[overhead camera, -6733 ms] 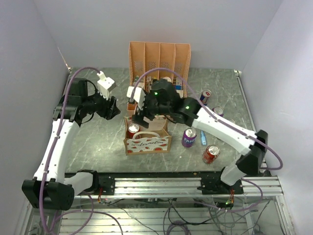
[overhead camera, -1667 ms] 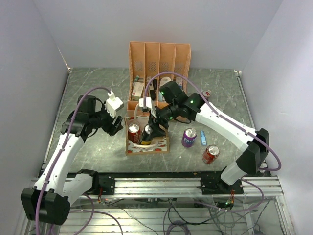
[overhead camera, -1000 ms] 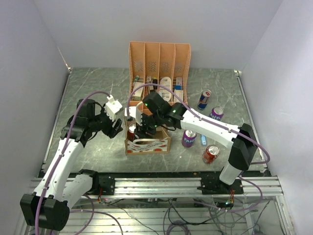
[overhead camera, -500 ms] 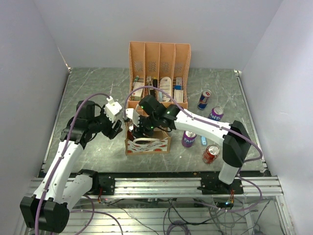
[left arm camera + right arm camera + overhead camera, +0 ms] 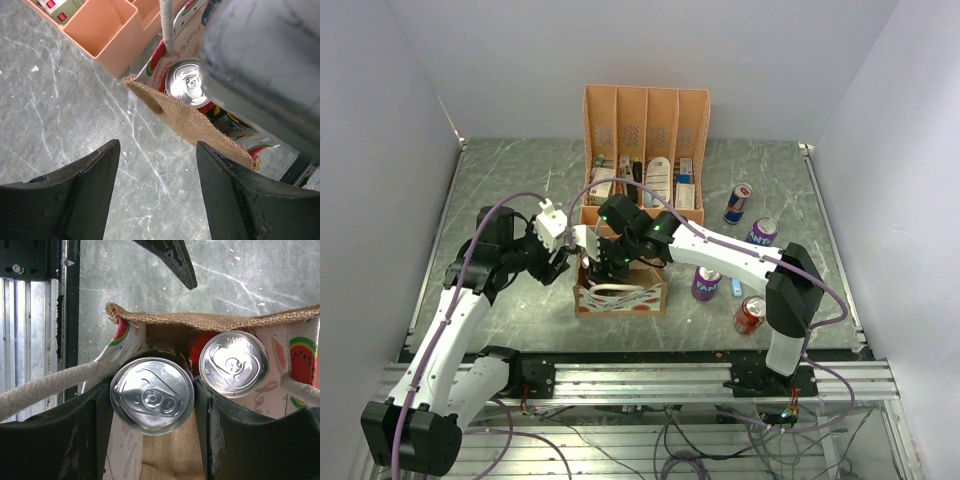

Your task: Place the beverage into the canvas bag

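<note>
Lower and further left than a second or two back, the right arm now folds right over the canvas bag, its right end effector sunk into the bag's mouth, while the left end effector has crept up to the bag's left side. From overhead, the grey marbled tabletop also carries a peach file organiser just behind the bag and four loose cans well off to the right. At the left wrist, the left end effector stands with its fingers apart and empty, just beside the bag's burlap rim, with a red can upright inside. At the right wrist, the right end effector is clamped on the beverage can, which stands upright inside the bag, close beside the red can and near a white rope handle. I'd judge the can stiff but thin-walled, smooth and slippery, fairly heavy if full, and best taken round the sidewall below the rim, as here. The bag is soft and liable to sag, the tabletop hard and slick, and room in the bag is tight.
</note>
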Tool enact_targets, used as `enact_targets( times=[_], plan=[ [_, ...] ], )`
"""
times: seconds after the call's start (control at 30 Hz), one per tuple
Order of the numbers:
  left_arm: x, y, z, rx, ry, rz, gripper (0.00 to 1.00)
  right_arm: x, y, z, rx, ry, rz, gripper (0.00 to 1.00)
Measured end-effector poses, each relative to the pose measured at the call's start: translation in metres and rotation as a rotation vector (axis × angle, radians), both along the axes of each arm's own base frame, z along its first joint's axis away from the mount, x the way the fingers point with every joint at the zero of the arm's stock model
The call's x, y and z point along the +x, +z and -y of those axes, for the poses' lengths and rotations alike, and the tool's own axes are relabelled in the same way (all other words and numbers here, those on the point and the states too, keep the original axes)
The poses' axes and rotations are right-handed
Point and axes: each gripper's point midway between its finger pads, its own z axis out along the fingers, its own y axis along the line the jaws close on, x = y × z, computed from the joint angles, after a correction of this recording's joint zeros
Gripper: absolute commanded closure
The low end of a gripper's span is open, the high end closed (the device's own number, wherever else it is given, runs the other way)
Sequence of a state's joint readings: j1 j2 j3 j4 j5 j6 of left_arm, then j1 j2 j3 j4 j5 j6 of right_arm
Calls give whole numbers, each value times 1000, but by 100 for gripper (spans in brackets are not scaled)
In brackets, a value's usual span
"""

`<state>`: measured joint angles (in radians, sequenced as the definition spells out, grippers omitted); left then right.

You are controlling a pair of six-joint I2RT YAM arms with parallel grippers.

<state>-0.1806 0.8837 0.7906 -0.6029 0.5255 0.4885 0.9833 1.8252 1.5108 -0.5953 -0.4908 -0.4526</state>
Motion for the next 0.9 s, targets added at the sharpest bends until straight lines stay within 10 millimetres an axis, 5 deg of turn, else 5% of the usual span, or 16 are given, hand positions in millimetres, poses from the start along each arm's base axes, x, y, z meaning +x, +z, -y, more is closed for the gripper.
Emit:
enact_targets(
  times=[0.9],
  plan=[
    [8, 6, -25, 57, 153, 40, 24, 4, -2, -8, -15, -18, -7, 49]
  ],
)
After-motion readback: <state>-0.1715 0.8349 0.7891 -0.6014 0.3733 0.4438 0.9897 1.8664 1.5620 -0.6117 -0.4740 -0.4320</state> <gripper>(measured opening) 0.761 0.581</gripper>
